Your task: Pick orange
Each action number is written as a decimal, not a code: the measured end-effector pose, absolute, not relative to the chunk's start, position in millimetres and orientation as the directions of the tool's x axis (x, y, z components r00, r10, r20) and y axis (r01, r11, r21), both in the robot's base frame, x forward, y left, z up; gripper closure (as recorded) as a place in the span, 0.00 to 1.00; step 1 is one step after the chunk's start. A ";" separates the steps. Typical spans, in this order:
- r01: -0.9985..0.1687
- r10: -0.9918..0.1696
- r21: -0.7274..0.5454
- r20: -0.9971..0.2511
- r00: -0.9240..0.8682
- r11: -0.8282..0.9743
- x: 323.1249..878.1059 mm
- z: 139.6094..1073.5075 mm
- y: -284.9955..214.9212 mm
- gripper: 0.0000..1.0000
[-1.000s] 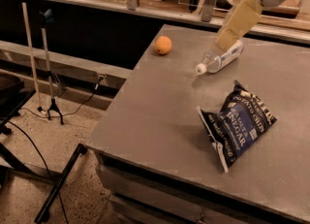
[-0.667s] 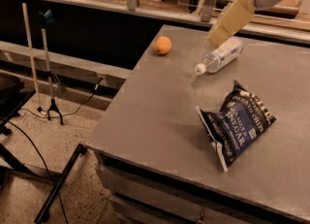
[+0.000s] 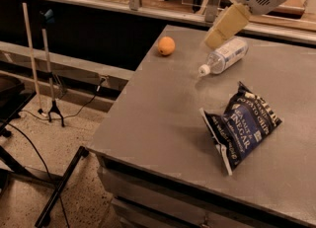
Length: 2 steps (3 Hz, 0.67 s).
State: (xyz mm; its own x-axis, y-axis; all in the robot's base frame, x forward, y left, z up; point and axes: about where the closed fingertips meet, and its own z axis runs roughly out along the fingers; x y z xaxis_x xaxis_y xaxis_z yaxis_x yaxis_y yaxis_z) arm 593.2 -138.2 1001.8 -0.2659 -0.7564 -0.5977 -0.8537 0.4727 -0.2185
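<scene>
The orange [image 3: 166,45] is small and round and sits on the grey table [image 3: 163,118] near its far left corner. My gripper [image 3: 215,40], on a white arm coming in from the top right, hangs above the table to the right of the orange, over the back end of the clear bottle. It is apart from the orange by about two bottle widths and holds nothing that I can see.
A clear plastic bottle [image 3: 224,56] with a white cap lies on its side just right of the orange. A dark blue chip bag [image 3: 240,125] lies at the front right. A glass-fronted ledge [image 3: 148,10] runs behind the table. Stands and cables are on the floor at left.
My gripper has moved left across the bottle towards the orange. The orange, bottle and chip bag have not moved.
</scene>
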 end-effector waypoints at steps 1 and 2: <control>-0.860 -0.751 -0.206 -0.605 -0.264 0.468 594.8 997.0 -133.8 0.00; -0.845 -0.721 -0.188 -0.631 -0.286 0.500 605.0 986.7 -129.2 0.00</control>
State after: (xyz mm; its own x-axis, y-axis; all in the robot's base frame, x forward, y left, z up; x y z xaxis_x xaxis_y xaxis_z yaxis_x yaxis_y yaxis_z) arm 605.0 -129.2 986.7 -0.2856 -0.7210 -0.6314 -0.8455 0.4997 -0.1882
